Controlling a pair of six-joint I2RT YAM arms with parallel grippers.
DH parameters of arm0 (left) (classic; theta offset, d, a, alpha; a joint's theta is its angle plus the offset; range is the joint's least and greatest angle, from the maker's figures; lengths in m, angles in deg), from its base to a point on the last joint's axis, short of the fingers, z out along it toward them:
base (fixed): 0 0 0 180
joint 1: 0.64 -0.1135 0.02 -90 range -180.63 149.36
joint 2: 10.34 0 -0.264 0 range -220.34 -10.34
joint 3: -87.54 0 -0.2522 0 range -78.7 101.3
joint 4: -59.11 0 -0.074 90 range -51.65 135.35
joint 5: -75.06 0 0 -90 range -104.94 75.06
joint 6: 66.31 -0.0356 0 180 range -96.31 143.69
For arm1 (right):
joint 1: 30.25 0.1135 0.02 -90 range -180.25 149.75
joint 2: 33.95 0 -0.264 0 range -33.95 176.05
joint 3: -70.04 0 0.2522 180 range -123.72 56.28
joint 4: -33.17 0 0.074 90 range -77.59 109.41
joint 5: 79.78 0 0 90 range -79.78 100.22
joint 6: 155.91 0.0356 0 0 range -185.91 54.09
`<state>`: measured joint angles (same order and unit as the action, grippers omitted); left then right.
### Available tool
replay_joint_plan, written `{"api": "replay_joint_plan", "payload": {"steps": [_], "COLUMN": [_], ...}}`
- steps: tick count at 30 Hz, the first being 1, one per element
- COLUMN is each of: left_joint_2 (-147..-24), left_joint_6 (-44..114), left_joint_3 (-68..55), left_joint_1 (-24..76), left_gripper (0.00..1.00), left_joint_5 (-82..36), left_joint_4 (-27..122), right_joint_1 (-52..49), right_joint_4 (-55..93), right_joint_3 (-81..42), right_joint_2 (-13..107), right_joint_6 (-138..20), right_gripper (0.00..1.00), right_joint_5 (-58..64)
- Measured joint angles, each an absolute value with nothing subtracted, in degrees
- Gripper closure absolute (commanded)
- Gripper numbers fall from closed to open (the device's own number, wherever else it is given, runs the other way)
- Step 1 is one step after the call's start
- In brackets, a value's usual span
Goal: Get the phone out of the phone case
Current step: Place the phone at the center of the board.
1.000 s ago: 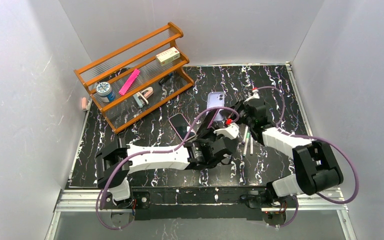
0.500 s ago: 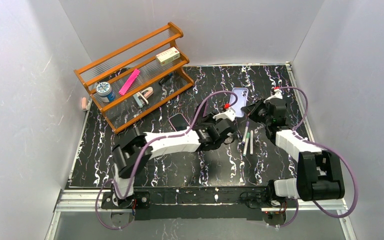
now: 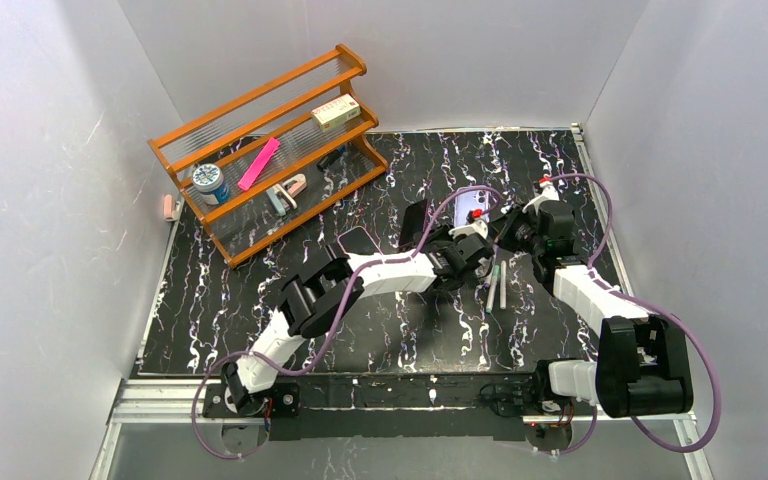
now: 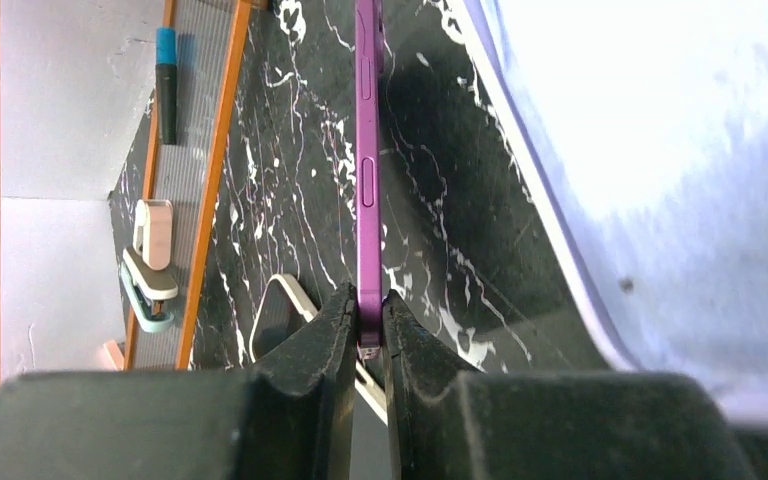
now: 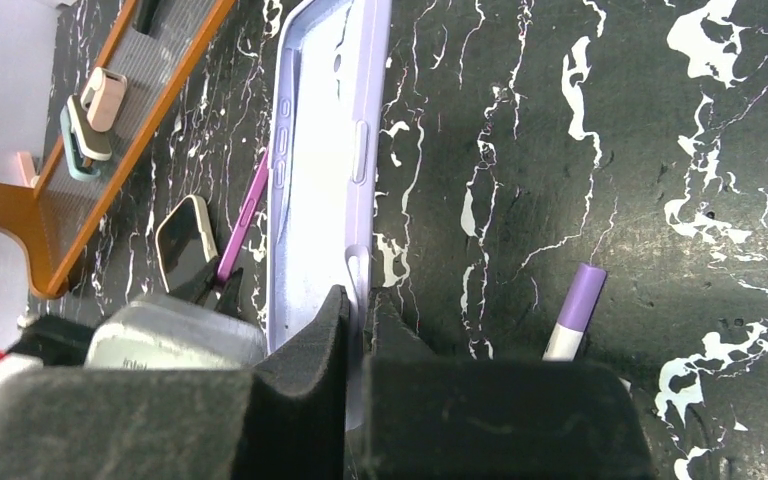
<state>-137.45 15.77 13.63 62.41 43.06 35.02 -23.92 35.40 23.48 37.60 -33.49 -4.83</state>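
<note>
**A:** what's the setup sitting on?

**B:** black table [image 3: 260, 290] with white marble-ish veins. plain white walls [image 3: 50, 150] box it in on three sides, and there's an orange wooden rack [image 3: 257, 100] far left. light's pretty even, soft shadows

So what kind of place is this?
Probably a robot lab booth: white walls box in a black marbled table, two arms are bolted at its edge, and an orange rack holds small items.

1. Bright, even overhead light fills the top view; arms [image 3: 390, 272] cast soft shadows on the table [image 3: 460, 330].
2. Left wrist: phone case [image 4: 660, 150] blown out white; left gripper [image 4: 370, 305] fairly sharp.
3. Right wrist: right gripper [image 5: 358, 300] soft, table sharp.
</note>
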Motion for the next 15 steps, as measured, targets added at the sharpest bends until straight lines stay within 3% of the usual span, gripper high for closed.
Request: {"api": "replay_joint_plan", "payload": {"steps": [15], "left_joint_2": [-144.21], "left_joint_6": [16.51], "left_joint_3": [20.98], "left_joint_1": [60.75], "left_gripper": [0.52], "left_joint_5": [39.17], "left_joint_4": [34.02], "right_joint_1": [-24.58], "right_joint_4": [30.17], "right_joint_3": [23.48], "right_joint_2": [37.38], "right_joint_6": [-37.88], "right_gripper": [0.99], "right_joint_5": [-1.66]}}
